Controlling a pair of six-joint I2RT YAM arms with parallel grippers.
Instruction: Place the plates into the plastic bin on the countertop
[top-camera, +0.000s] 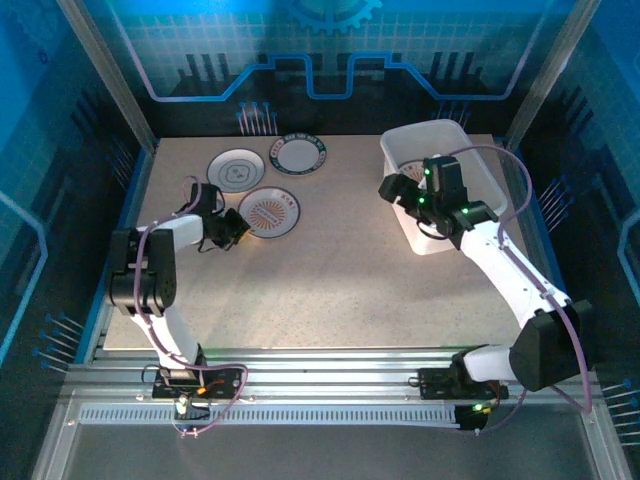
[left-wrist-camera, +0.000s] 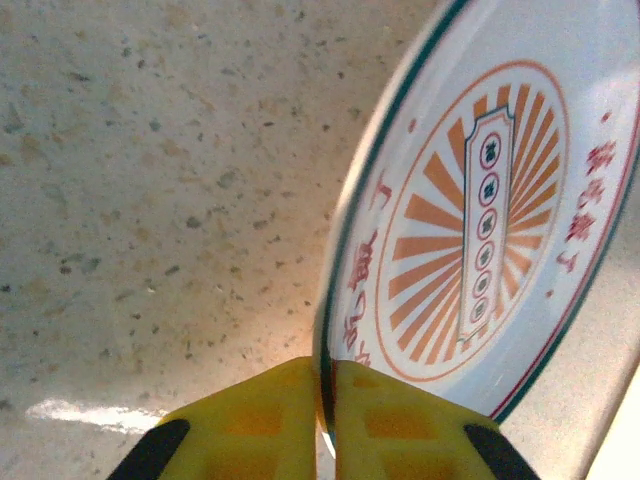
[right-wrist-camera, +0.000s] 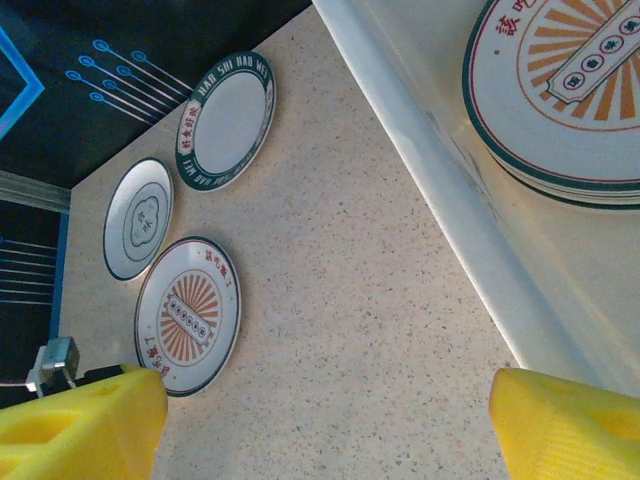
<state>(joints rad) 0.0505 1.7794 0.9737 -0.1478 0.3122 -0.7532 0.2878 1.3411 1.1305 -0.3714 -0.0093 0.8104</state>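
Nearest the lens in the left wrist view: the left gripper (left-wrist-camera: 328, 420), its yellow fingers pressed together on the near rim of the sunburst plate (left-wrist-camera: 480, 220). Grip confirmed. The plate looks tilted against the surface, but it cannot be confirmed whether it has left it.

Countertop (top-camera: 340, 270): beige, speckled. The open work is at its far left and the receptacle at its far right, well apart.

Plastic bin (top-camera: 420, 130): white tub at the far right. The right wrist view shows a stack of plates (right-wrist-camera: 570, 90) inside, with a sunburst pattern on top and several rims beneath it. The exact count cannot be read.

Right gripper (right-wrist-camera: 320, 430): poised at the bin's near left wall, jaws spread wide with nothing between them.

Plates outside the bin: three, grouped at the far left. The sunburst plate is nearest and in the left gripper's hold. The grey-motif plate (top-camera: 236, 170) lies just behind it. The green-rimmed plate (top-camera: 300, 154) lies to the right of that one. These last two lie flat and untouched.

Assessment: the task is judged well past halfway. Most of the set is already stacked in the bin, one plate is seized but not yet carried across, and two are not yet handled. The carry from far left to far right is the outstanding step for all three.
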